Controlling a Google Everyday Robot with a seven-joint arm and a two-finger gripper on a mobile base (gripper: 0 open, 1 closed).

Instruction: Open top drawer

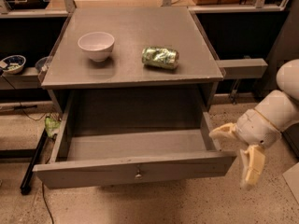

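Top drawer: we see the top drawer (135,146) pulled well out below the desk's (140,78) front edge, with its knob (138,173) at front centre.
Gripper: the gripper (237,150) sits just beside the drawer's front right corner, fingers spread wide, holding nothing.
Progress: we judge the opening done. At most, moving the arm clear is left.

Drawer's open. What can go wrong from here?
The end effector, open, hangs by the top drawer's front right corner, one finger close to its side wall; a swing left may snag or shove it. A jolt might roll the can lying sideways on the cabinet top.
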